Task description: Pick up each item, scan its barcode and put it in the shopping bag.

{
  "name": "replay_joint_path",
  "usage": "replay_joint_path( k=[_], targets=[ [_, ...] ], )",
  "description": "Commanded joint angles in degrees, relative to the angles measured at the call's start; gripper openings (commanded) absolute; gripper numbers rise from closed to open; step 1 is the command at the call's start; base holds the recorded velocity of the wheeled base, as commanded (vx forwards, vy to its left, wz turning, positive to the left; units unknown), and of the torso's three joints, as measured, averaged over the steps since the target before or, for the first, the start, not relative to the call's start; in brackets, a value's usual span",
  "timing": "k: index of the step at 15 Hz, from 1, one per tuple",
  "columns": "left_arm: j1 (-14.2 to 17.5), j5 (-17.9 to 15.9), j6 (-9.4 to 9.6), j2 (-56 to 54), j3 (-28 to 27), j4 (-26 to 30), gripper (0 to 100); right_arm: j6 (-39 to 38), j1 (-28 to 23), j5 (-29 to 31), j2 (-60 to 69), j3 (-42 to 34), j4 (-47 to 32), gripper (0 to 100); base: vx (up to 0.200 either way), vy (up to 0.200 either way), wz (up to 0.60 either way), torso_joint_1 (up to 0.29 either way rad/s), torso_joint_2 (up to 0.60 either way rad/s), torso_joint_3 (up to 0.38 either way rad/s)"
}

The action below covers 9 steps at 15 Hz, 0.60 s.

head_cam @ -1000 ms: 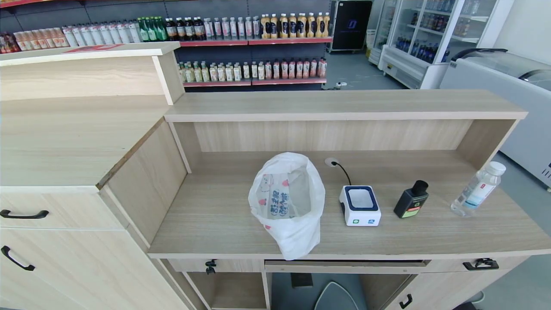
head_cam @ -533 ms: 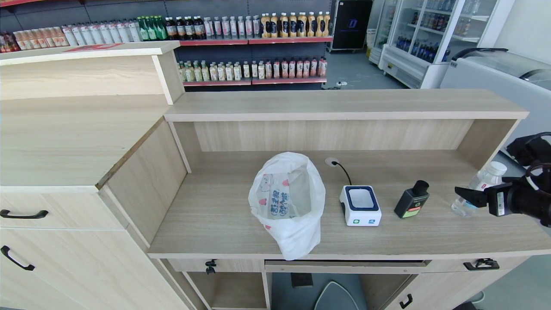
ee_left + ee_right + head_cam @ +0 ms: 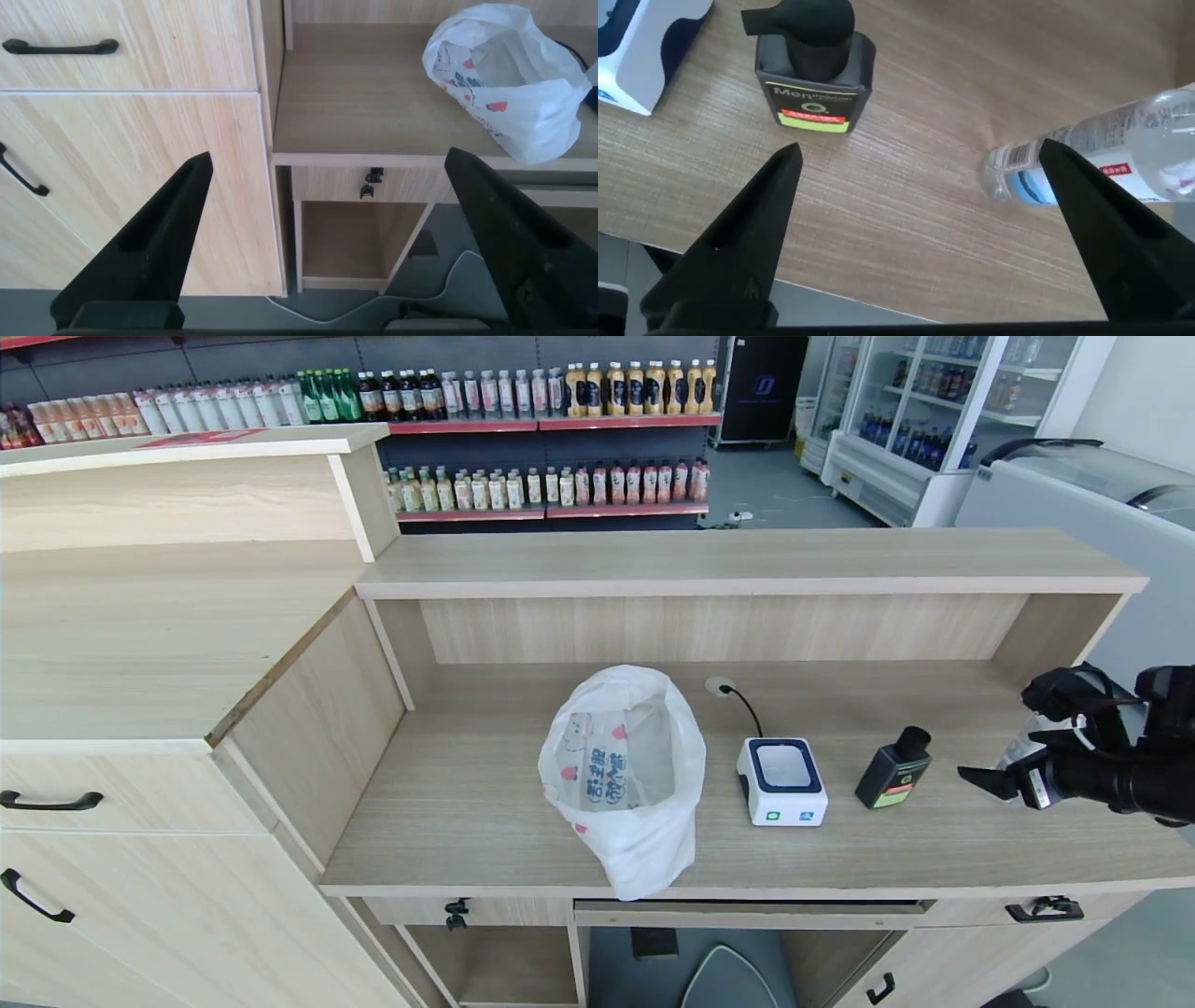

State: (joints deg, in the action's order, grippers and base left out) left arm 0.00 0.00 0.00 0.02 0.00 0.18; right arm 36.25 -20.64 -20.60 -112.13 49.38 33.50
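The right gripper (image 3: 920, 149) hovers over the counter's (image 3: 467, 803) right end, fingers spread wide. The clear bottle (image 3: 1120, 154) stands upright, 1 end in the gap beside 1 finger. The black bottle (image 3: 893, 768) stands just left, then the scanner (image 3: 780, 781) and bag (image 3: 624, 775). The left gripper (image 3: 327, 159) hangs higher, wide apart, holding nothing.
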Motion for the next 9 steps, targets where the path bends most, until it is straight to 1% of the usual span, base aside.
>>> replay_joint_path(
  k=[1,4,7,8,9],
  targets=[
    [0.0,0.0,0.00,0.0,0.0,0.0,100,2.5,-0.3,-2.0,-5.6,2.9,-0.3,100,0.000,0.000,0.00,0.000,0.00,0.000],
    [0.0,0.0,0.00,0.0,0.0,0.0,100,7.4,-0.3,-8.8,-8.5,5.5,-1.1,100,0.000,0.000,0.00,0.000,0.00,0.000],
    [0.0,0.0,0.00,0.0,0.0,0.0,100,10.4,-0.3,-11.2,-10.2,9.2,-4.5,100,0.000,0.000,0.00,0.000,0.00,0.000],
    [0.0,0.0,0.00,0.0,0.0,0.0,100,11.1,-0.3,-13.3,-11.6,12.0,-6.4,100,0.000,0.000,0.00,0.000,0.00,0.000],
    [0.0,0.0,0.00,0.0,0.0,0.0,100,11.3,-0.2,-13.9,-12.6,14.2,-7.8,100,0.000,0.000,0.00,0.000,0.00,0.000]
  ],
)
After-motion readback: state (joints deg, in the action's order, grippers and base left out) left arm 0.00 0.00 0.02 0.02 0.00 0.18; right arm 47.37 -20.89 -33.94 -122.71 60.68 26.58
